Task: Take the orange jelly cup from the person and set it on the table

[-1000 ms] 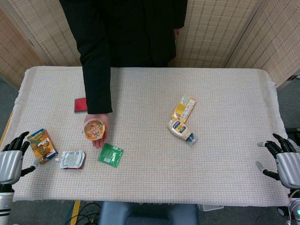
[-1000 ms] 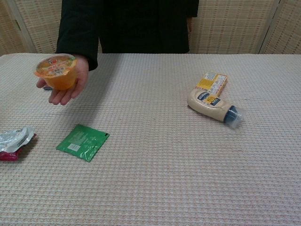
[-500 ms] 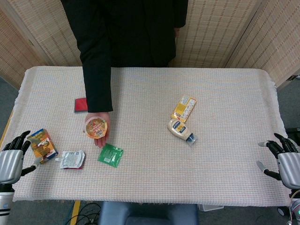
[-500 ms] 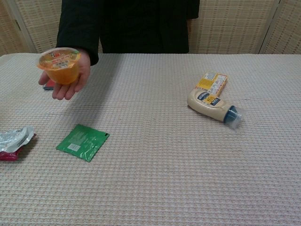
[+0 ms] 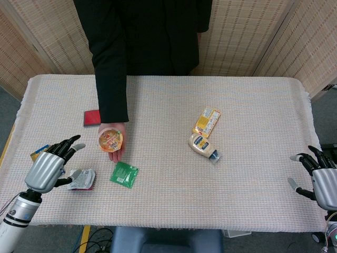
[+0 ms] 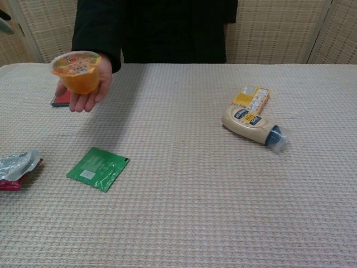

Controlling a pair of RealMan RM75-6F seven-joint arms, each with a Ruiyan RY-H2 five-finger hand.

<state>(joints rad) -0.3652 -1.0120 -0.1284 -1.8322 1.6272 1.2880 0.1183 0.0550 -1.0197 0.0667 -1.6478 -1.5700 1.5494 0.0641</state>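
Left hand [image 5: 48,167] hides orange packet; jelly cup [image 5: 109,140] unobscured

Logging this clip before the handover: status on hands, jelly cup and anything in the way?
Left hand open, short of the cup. Right hand open at table edge. Orange jelly cup on the person's palm. Nothing between them; silver packet beneath left hand.

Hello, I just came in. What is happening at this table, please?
A person's hand offers an orange jelly cup on its palm above the table. The robot's left hand is open, raised near the table's left side, short of the cup. The right hand waits open at the right edge. The handover is not yet done.
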